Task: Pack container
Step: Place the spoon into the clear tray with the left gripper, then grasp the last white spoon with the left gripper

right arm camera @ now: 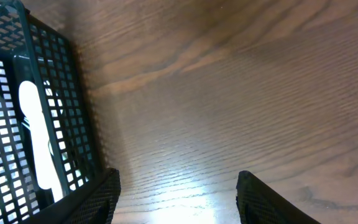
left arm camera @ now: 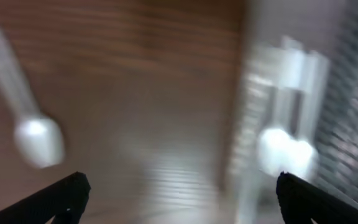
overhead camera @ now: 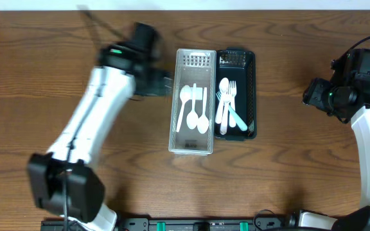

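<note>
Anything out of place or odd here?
One white plastic spoon seems to lie on the wooden table, outside the white mesh basket; the left wrist view is blurred, and the left arm hides that spot overhead.

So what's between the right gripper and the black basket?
Only bare table between right gripper and black basket, seen in the overhead view.

White spoons (overhead camera: pixel 202 124) inside white bin (overhead camera: pixel 173 102)

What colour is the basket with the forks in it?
Black basket, mesh-walled; overhead view shows it best.
</note>
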